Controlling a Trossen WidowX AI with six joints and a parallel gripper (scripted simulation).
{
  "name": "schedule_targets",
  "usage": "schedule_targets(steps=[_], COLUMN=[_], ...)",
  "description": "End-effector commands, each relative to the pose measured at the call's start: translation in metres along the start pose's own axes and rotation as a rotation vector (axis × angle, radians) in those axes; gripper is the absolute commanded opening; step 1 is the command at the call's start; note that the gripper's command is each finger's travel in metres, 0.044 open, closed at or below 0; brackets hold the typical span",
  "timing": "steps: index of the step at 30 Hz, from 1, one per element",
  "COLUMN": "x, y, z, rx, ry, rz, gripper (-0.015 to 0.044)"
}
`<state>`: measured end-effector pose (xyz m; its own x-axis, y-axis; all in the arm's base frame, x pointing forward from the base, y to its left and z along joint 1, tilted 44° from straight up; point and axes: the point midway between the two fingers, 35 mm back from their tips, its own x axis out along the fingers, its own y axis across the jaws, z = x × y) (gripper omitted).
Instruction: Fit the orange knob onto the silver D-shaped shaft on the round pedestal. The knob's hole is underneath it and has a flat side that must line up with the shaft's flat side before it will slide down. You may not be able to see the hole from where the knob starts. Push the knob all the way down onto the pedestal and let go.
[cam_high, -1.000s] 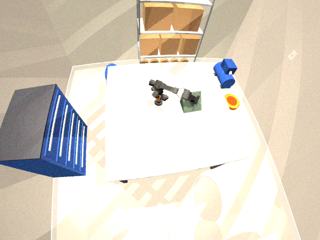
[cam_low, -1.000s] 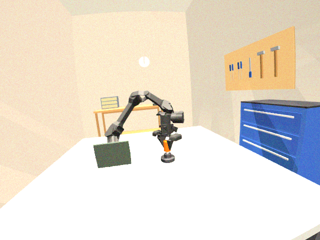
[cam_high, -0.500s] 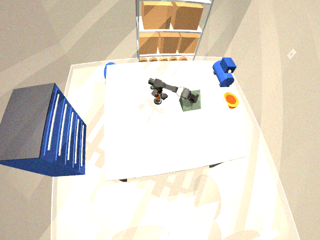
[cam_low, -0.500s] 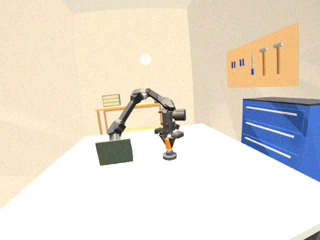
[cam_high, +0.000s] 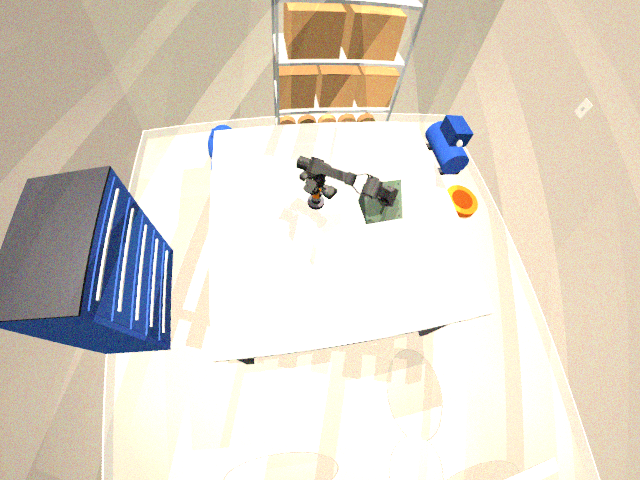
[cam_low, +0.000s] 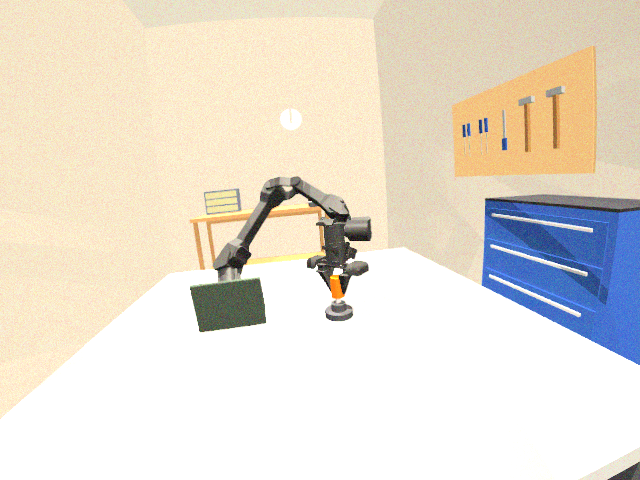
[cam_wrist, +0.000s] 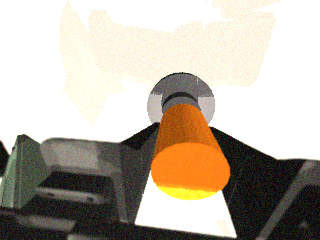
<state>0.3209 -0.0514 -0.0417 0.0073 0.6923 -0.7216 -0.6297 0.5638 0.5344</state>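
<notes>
One orange knob (cam_high: 316, 196) (cam_low: 337, 286) (cam_wrist: 190, 167) from the top, over the round pedestal (cam_high: 315, 205) (cam_low: 339, 314) (cam_wrist: 206, 102), left of the green board (cam_high: 391, 207) (cam_low: 228, 305) (cam_wrist: 25, 175). From the side, pinched tight in the gripper (cam_high: 316, 194) (cam_low: 337, 291) (cam_wrist: 184, 127), with a bit of silver shaft (cam_low: 338, 300) below. Up close, in front of the pedestal's far part.

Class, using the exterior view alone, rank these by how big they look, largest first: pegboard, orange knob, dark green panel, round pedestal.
1. Pegboard
2. Dark green panel
3. Round pedestal and orange knob: too alike to rank surely.
</notes>
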Motion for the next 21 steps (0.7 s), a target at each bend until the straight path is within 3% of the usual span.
schedule_targets(steps=[1, 21], x=[0.0009, 0.0040], y=[-0.0001, 0.0002], z=[-0.0001, -0.0003], rx=[-0.097, -0.097], ry=[0.000, 0.000], rz=[0.000, 0.000], gripper=[0.0000, 0.0000])
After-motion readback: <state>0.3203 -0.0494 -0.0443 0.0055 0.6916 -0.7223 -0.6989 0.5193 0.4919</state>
